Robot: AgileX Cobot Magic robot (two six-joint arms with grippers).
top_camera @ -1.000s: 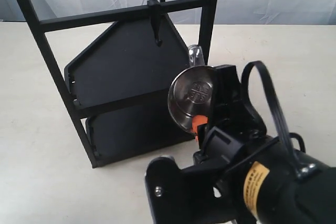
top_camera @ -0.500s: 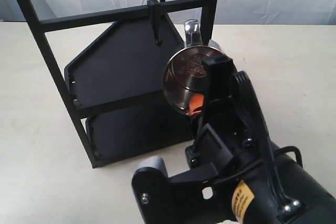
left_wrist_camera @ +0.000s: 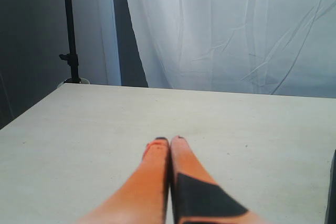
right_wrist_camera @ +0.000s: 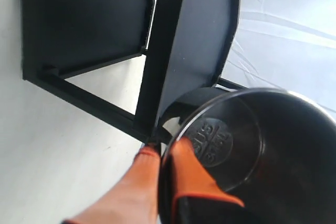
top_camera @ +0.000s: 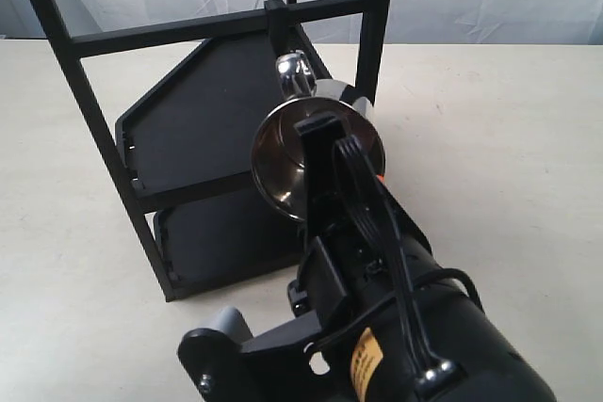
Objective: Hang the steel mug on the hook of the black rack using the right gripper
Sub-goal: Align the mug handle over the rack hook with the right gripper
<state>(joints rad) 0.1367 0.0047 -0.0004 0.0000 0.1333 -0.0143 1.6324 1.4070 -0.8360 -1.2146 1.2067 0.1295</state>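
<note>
The right gripper, a bulky black arm end with looping cables and a yellow label, clamps its orange pads on the wall of the steel mug, one finger inside and one outside the rim. The mug is held off the table on its side, its open mouth turned toward the exterior camera and its loop handle pointing upward. In the right wrist view the mug's mirror-bright interior shows a stamped cross-like mark on the bottom. The handle sits just below the hook, a black piece clipped by a blocky top to the crossbar of the black rack; whether the two touch cannot be made out. The rack is a matte square-bar frame carrying two flat angular shelves, standing on a pale, smooth table. The left gripper rests with its orange fingers pressed together, holding nothing, over the same table before a white wrinkled curtain.
</note>
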